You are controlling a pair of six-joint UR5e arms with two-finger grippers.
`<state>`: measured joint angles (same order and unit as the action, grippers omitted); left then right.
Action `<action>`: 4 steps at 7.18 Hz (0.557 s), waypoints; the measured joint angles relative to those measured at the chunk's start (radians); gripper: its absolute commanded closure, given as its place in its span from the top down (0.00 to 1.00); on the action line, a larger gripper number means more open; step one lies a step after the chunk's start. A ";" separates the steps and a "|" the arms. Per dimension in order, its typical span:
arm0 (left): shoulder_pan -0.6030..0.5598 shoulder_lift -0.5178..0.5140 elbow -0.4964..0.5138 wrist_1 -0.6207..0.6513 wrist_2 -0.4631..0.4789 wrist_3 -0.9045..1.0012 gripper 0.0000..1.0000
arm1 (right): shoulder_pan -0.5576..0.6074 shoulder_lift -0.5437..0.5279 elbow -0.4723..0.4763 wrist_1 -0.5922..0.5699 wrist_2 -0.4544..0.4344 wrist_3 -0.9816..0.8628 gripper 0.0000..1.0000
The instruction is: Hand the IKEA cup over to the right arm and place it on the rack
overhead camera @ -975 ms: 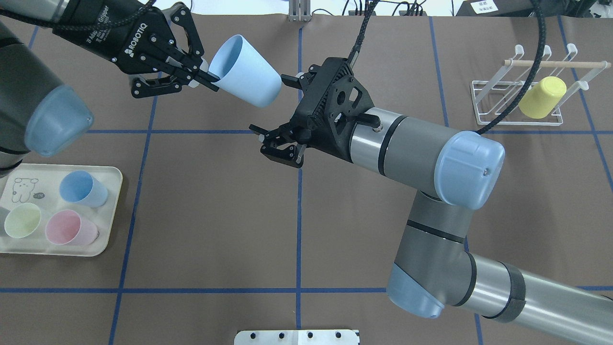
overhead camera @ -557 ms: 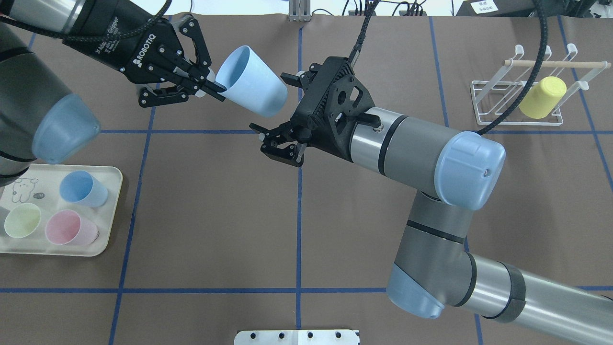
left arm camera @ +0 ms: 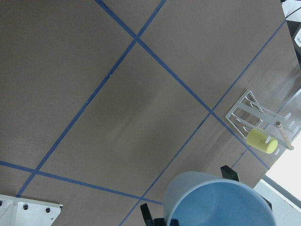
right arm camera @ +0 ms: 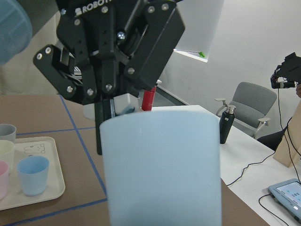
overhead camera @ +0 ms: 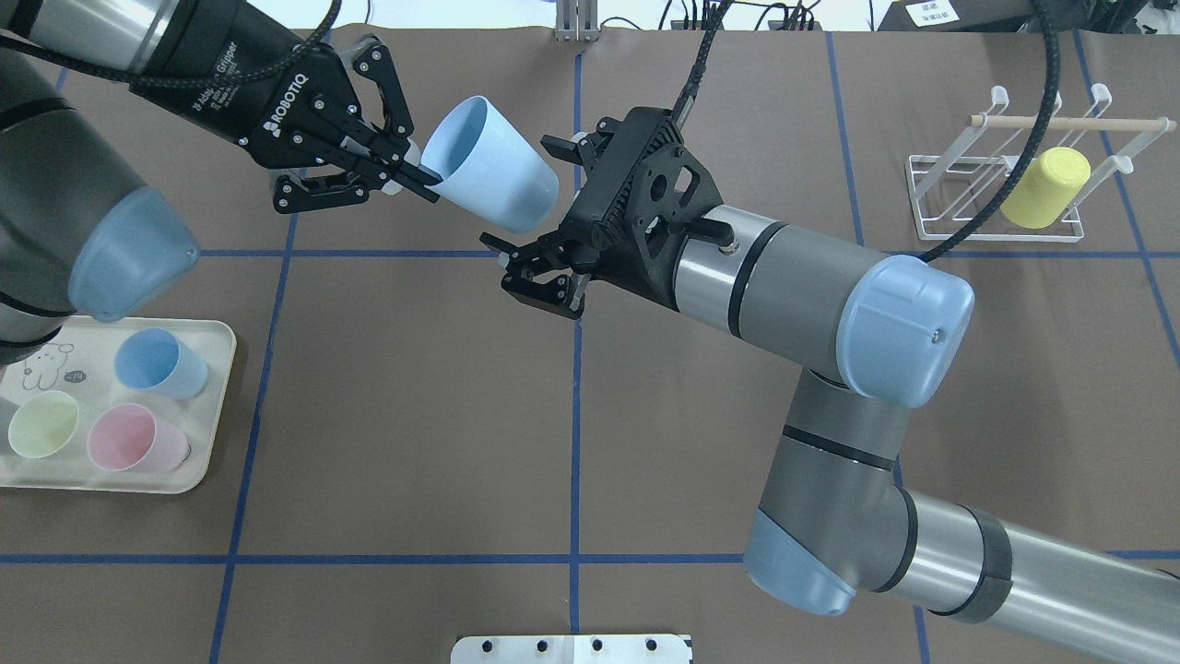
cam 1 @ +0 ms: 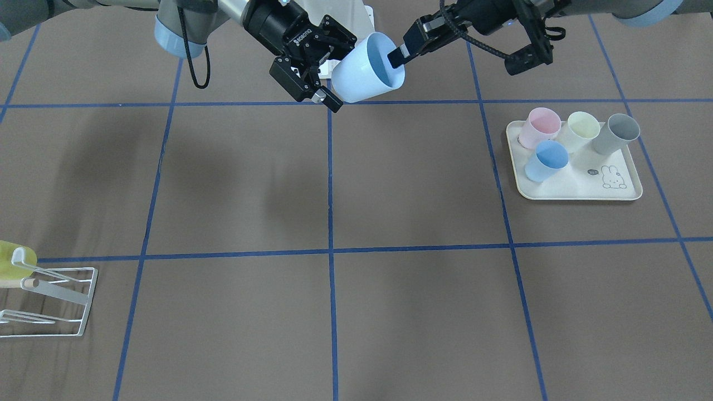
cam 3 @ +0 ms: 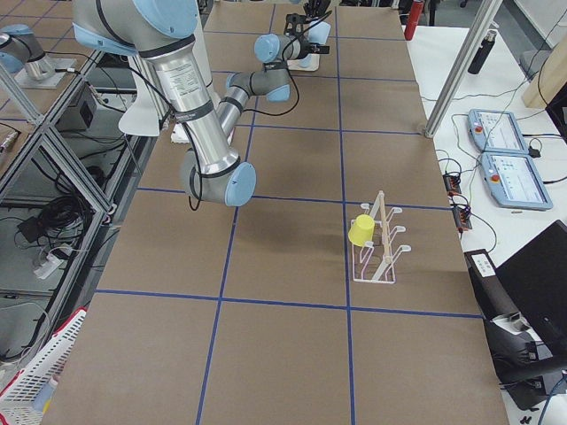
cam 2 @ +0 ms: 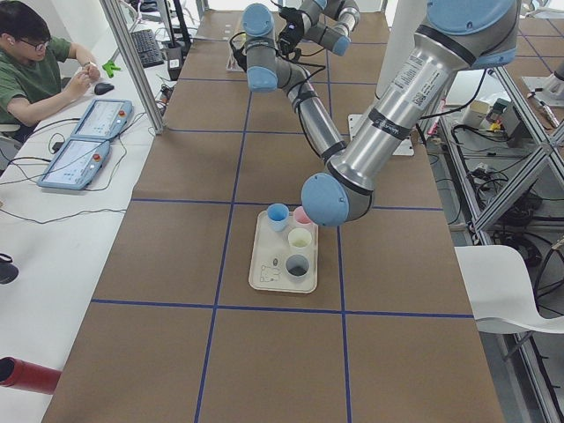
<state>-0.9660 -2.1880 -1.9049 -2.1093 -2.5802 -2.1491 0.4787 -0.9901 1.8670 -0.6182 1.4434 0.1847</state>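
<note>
Handover: left gripper [overhead camera: 419, 177] pinches blue cup [overhead camera: 489, 171] by its rim; right gripper [overhead camera: 527, 198] open astride base, should close next.

We count six cups: one light-blue cup [overhead camera: 493, 175] aloft, four tray cups [cam 1: 546, 160] on one tray [cam 1: 579, 186] at left, one yellow cup [overhead camera: 1044, 189] on one rack [overhead camera: 1106, 123] far right. Two arms: left arm [overhead camera: 55, 175], right arm [overhead camera: 793, 277].

Cream tray [cam 1: 568, 190] holds pink cup [cam 1: 539, 127], yellow cup [cam 1: 583, 131], grey cup [cam 1: 615, 133] and blue cup [cam 1: 546, 160].
</note>
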 measured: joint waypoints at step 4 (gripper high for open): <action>0.001 -0.003 0.001 0.000 0.002 0.001 0.00 | -0.005 -0.001 0.002 0.000 -0.002 -0.100 0.90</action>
<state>-0.9649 -2.1910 -1.9037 -2.1092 -2.5787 -2.1476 0.4740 -0.9909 1.8693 -0.6182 1.4416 0.0849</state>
